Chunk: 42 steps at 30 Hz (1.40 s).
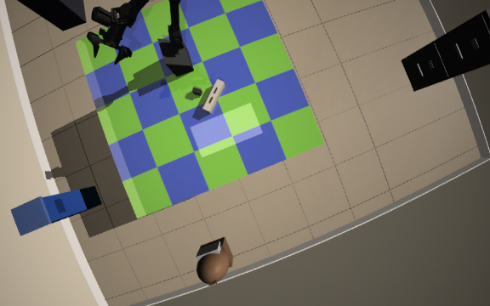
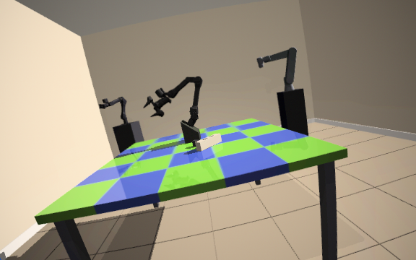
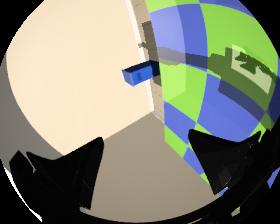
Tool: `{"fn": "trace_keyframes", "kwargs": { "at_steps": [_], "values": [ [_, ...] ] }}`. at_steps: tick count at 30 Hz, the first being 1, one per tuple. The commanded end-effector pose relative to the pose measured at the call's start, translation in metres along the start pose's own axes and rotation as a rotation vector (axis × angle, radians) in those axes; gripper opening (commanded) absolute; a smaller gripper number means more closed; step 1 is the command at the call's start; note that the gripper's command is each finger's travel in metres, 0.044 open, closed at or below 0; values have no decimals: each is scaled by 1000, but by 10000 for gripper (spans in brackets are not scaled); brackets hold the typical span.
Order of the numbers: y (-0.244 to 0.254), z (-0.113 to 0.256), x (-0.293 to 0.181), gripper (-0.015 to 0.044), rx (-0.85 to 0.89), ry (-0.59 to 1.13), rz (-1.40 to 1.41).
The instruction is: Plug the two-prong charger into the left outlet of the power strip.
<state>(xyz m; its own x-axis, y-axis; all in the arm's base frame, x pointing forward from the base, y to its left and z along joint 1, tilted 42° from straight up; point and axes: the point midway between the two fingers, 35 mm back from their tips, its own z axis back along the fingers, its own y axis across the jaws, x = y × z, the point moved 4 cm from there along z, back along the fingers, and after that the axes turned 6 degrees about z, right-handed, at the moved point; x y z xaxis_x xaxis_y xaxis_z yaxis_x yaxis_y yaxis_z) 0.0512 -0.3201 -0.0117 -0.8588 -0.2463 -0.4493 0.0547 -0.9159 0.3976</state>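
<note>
The power strip (image 1: 213, 96) (image 2: 209, 142) is a long pale block on the checkered table, with two dark outlets on its top in the top view. The charger (image 1: 196, 91) (image 2: 195, 143) is a small dark block on the table close beside the strip, on the side toward the arm's base; its prongs are too small to make out. My gripper (image 1: 106, 59) (image 2: 148, 111) (image 3: 146, 138) is wide open and empty, raised in the air well to the left of both. The wrist view shows neither the charger nor the strip.
The arm's black base stands close behind the charger. The checkered table (image 1: 230, 163) (image 2: 255, 162) (image 3: 223, 105) has its left edge near my gripper. Two other arms on black pedestals stand beyond the table. A blue box (image 1: 64, 206) (image 3: 138, 76) is off the table.
</note>
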Motion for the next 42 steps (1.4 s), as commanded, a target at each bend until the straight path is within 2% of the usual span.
{"fn": "trace_keyframes", "kwargs": {
  "at_steps": [1, 25, 42],
  "values": [
    [-2, -4, -16, 440, -32, 18, 125],
    [-41, -26, -105, 440, -224, 204, 754],
    [-79, -29, -161, 440, -310, 411, 1288]
  ]
}}
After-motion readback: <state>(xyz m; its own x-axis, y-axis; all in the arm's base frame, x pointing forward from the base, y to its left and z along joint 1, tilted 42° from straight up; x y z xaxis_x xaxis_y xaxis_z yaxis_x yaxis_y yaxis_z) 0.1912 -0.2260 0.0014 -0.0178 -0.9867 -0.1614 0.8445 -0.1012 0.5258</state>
